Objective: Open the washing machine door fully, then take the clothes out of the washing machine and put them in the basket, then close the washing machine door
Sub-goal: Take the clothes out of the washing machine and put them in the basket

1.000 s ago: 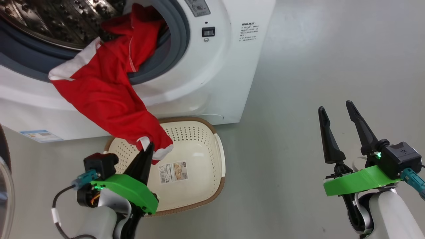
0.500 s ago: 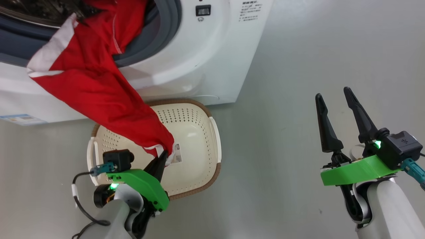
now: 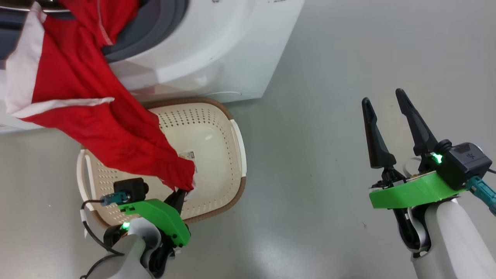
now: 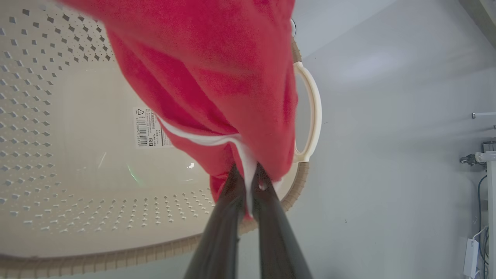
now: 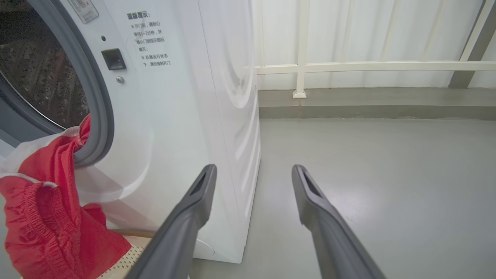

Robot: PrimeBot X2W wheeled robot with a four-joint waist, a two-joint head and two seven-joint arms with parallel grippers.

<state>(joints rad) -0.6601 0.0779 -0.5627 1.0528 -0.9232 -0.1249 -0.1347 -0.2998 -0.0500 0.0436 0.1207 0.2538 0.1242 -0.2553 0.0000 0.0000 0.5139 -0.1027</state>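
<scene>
Clothes (image 3: 89, 128): one red garment with white trim counted, hanging from the one washing machine (image 3: 201, 50) down to the left jaws, which are clamped on its hem over the one basket (image 3: 237, 147). Right jaws spread wide, empty, well apart.

Matt, softly creased red cloth with thin white trim in the clothes (image 3: 97, 128). Smooth cream plastic, perforated, with a brown woven-look rim, in the basket (image 3: 186, 116); a paper label (image 4: 149, 127) on its bottom. Glossy smooth white casing on the washing machine (image 3: 201, 50), matt grey rubber ring (image 3: 143, 35), dimpled shiny steel drum (image 5: 38, 77). Smooth grey floor (image 3: 329, 77) with a faint sheen.
</scene>
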